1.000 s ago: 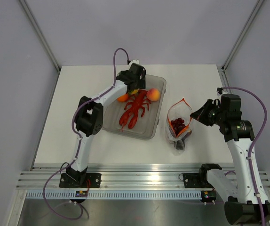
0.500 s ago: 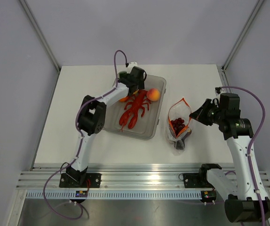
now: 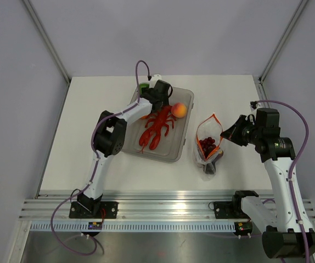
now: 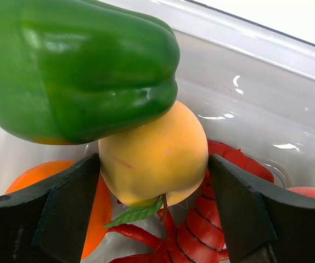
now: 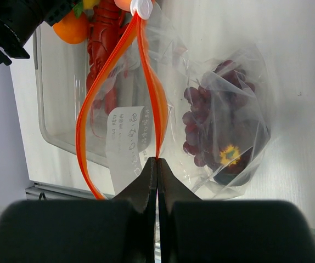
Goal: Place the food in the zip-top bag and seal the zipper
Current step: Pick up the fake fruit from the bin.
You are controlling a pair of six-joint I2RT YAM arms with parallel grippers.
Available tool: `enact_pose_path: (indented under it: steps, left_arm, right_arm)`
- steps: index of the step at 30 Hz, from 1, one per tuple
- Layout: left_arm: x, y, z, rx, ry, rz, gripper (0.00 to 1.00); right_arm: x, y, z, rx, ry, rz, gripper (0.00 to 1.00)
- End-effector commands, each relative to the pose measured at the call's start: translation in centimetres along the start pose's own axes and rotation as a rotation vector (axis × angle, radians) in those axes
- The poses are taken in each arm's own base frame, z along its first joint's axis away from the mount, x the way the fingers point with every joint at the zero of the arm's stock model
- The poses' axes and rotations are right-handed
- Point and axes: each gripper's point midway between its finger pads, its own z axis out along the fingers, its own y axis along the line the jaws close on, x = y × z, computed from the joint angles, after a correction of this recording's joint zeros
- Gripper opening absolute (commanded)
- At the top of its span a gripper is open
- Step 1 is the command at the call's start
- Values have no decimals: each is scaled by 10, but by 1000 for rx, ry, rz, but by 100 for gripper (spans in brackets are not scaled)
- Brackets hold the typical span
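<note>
The bag (image 5: 223, 104) stands on the table, right of the tray (image 3: 168, 154), w/ its mouth up. Its zipper (image 5: 105, 82) is spread in a wide loop, so not shut yet. Grapes (image 5: 198, 131) & a dark plum (image 5: 226, 171) lie at the bottom. The R claw (image 5: 156, 164) is squeezed tight on one side of the zipper & holds the mouth open. Bag & R claw look the same as a sec ago.

The L claw (image 4: 153, 164) is what changed. It has shifted a bit in the tray & now hides the orange (image 4: 37, 175) in the top view. Its pads touch both sides of the yellow fruit (image 4: 152, 148), so it prob. grips it, mostly open. The pepper (image 4: 75, 71) leans on top of the fruit. The lobster (image 4: 201, 235) is under it & the peach (image 3: 179, 110) is near.

So next step is prob. lift the fruit & take it to the bag. Most food is in the tray, so lots left to do. The pepper may roll when the fruit comes up.
</note>
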Motion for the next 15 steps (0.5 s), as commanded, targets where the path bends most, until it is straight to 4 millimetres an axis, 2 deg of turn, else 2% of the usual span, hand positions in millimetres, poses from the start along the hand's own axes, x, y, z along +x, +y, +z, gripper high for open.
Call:
enact_pose_path:
  steps: [1, 6, 8, 9, 10, 11, 12, 13, 14, 15]
  left_arm:
    - [-15, -7, 0, 1, -51, -47, 78]
    - [-10, -8, 2, 1, -31, -41, 63]
    - [-16, -9, -7, 9, -46, -49, 60]
    - [-9, -6, -9, 4, -46, -43, 58]
    - [-8, -8, -15, 8, -53, -40, 56]
    - [-20, -9, -31, 25, -85, -51, 55]
    - [-12, -6, -34, 16, -99, -41, 55]
    - [-13, -11, -46, 26, -114, -30, 55]
    - [-24, -12, -61, 40, -142, -40, 55]
    - [-19, -8, -66, 34, -142, -34, 54]
  right_arm:
    - [-12, 13, -9, -43, -40, -38, 0]
    - [-10, 13, -11, -44, -45, -39, 0]
    - [-10, 12, -12, -39, -48, -38, 0]
    - [-10, 13, -13, -41, -50, -40, 0]
    - [-9, 13, -12, -40, -47, -39, 0]
    - [-10, 12, -13, -39, -51, -41, 0]
    - [-9, 13, -13, -41, -48, -40, 0]
    - [-9, 12, -13, -40, -49, -39, 0]
    - [-9, 12, -12, -39, -48, -38, 0]
    - [-8, 12, -12, -42, -47, -38, 0]
